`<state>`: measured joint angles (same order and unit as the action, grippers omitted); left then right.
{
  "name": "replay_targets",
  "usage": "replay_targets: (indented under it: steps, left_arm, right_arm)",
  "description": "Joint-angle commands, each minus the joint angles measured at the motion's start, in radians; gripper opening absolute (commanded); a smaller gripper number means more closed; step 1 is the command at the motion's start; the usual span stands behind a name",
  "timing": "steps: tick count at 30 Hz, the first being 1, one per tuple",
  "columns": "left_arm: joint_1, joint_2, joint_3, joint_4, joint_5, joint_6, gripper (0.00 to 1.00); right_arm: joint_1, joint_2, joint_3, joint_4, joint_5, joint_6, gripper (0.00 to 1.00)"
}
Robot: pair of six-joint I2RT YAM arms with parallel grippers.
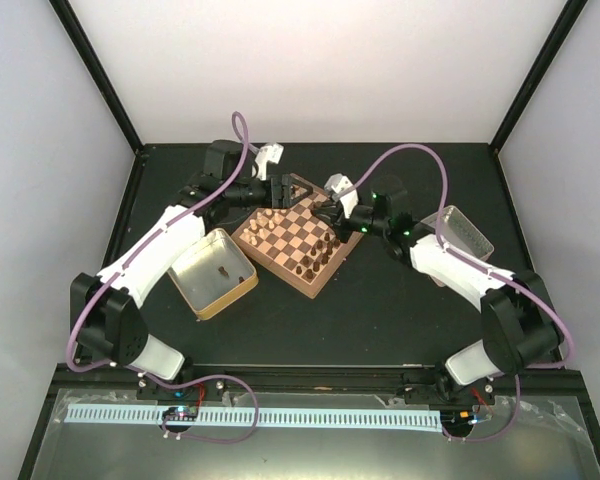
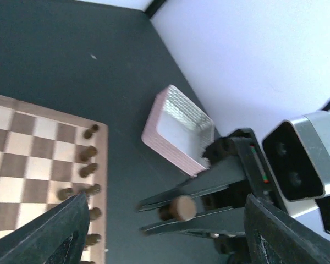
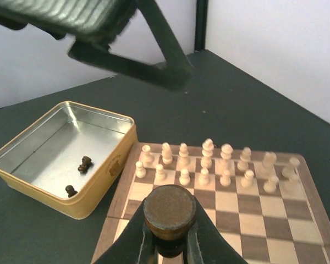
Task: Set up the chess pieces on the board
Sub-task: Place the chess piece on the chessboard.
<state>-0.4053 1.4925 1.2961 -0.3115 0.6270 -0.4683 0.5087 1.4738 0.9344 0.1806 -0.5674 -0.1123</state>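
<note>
The board [image 1: 298, 245] lies at the table's middle, turned like a diamond. Dark chess pieces [image 1: 318, 256] stand along its right-hand side; in the left wrist view they line the board's edge [image 2: 89, 169]. My right gripper [image 1: 331, 212] hovers over the far right part of the board [image 3: 297, 220], shut on one dark chess piece [image 3: 169, 212] whose round base faces the camera. That held piece [image 2: 180, 208] also shows between the right gripper's fingers in the left wrist view. My left gripper [image 1: 299, 189] is open and empty above the board's far corner.
Cream chessmen [image 3: 206, 165] fill two rows on the board's left side. A yellow tin [image 1: 186, 287] to the left of the board holds two loose dark pieces [image 3: 84, 163]. A second metal tray [image 1: 466, 236] sits at the right, behind the right arm.
</note>
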Motion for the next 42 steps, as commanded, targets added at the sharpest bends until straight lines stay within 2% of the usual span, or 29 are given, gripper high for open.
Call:
replay_targets:
  steps: [1, 6, 13, 16, 22, 30, 36, 42]
  left_arm:
    - [-0.002, 0.007, -0.003, 0.046, 0.186, -0.005, 0.79]
    - [-0.002, 0.04, -0.003, 0.037, 0.259, -0.023, 0.75]
    - [-0.003, 0.11, 0.033, -0.035, 0.323, -0.056, 0.49]
    - [-0.004, 0.118, 0.033, -0.054, 0.316, -0.049, 0.43]
    - [-0.007, 0.154, 0.074, -0.15, 0.283, -0.008, 0.38]
    - [-0.03, 0.204, 0.172, -0.379, 0.132, 0.128, 0.36]
    - [-0.035, 0.227, 0.196, -0.444, 0.108, 0.152, 0.3]
    - [-0.035, 0.225, 0.197, -0.455, 0.104, 0.157, 0.31]
  right_arm:
    - [0.039, 0.025, 0.06, -0.017, -0.028, -0.114, 0.01]
    - [0.057, 0.037, 0.079, -0.034, -0.021, -0.128, 0.01]
    - [0.062, 0.055, 0.119, -0.078, -0.015, -0.144, 0.01]
    - [0.062, 0.063, 0.139, -0.095, -0.008, -0.145, 0.01]
    - [0.066, 0.072, 0.167, -0.132, 0.008, -0.157, 0.01]
    - [0.099, 0.127, 0.288, -0.338, 0.118, -0.251, 0.01]
    - [0.116, 0.145, 0.321, -0.38, 0.197, -0.262, 0.01]
    - [0.124, 0.158, 0.337, -0.395, 0.257, -0.265, 0.01]
